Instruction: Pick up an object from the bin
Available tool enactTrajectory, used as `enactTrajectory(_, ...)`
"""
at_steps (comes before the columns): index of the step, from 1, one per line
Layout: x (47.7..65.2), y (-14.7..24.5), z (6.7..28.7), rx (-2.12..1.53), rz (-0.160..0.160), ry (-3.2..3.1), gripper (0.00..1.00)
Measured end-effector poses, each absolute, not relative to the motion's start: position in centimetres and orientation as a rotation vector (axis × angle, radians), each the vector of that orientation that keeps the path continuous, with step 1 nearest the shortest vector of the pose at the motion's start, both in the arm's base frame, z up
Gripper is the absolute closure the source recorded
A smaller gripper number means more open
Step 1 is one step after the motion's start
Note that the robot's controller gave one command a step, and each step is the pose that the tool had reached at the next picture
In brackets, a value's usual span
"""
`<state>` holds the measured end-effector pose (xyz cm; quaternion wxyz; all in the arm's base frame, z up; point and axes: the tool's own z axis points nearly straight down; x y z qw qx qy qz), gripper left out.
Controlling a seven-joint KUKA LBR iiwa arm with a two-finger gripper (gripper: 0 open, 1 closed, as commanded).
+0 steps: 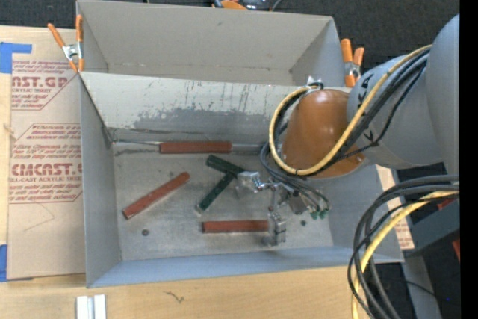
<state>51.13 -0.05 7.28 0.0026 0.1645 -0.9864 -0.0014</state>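
A red-brown bar (235, 226) lies flat on the near floor of the bin (168, 239), not lifted. The gripper (277, 229) sits low at its right end; whether wide or narrow I cannot tell. Gripping and lifting look left to do, with crossed dark green sticks (216, 187) just beyond

Camera looks down into the bin (202, 33), probably slightly obliquely.
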Motion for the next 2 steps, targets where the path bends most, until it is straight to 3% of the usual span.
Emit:
enactTrajectory(1, 51.3, -0.2, 7.5, 0.513, -0.001, -3.099, 1.0)
enactTrajectory(2, 52.6, -0.3, 23.2, 0.33, 0.001, -3.134, 1.0)
